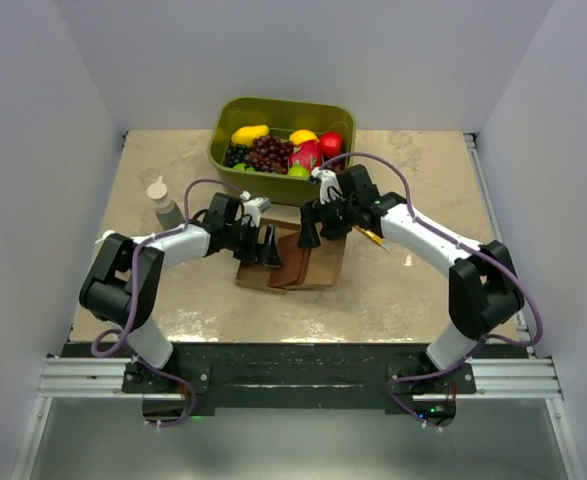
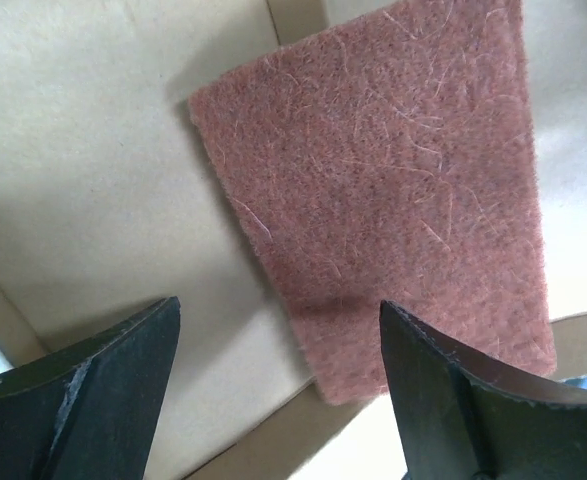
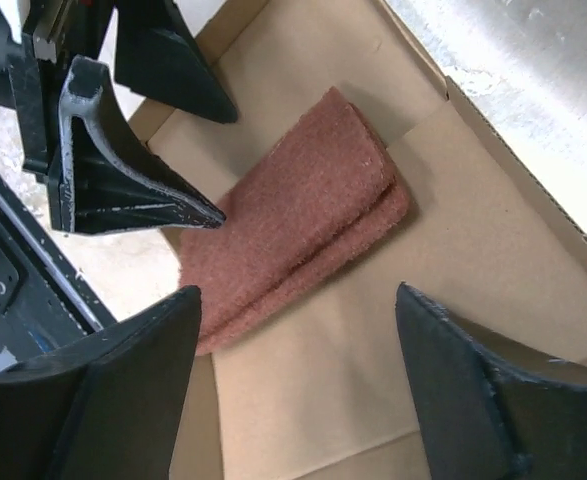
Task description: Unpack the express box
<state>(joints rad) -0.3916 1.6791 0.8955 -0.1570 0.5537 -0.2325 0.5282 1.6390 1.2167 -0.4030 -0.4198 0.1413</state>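
The express box (image 1: 328,262) lies open and flat in the middle of the table. It also shows in the left wrist view (image 2: 93,180) and the right wrist view (image 3: 453,260). A reddish-brown fibrous pad (image 1: 291,264) lies inside it, over its front edge. The right wrist view (image 3: 303,215) shows it as a folded or double layer. My left gripper (image 1: 269,248) is open and empty just above the pad's near corner (image 2: 403,190), its midpoint (image 2: 278,345) over bare cardboard. My right gripper (image 1: 311,234) is open and empty above the box floor (image 3: 298,300), beside the pad. The left fingers (image 3: 133,195) hang close by.
An olive-green tub (image 1: 223,150) of fruit stands at the back, right behind the two grippers. A small whitish bottle (image 1: 163,205) stands at the left, beside the left arm. A thin yellow object (image 1: 370,238) lies under the right forearm.
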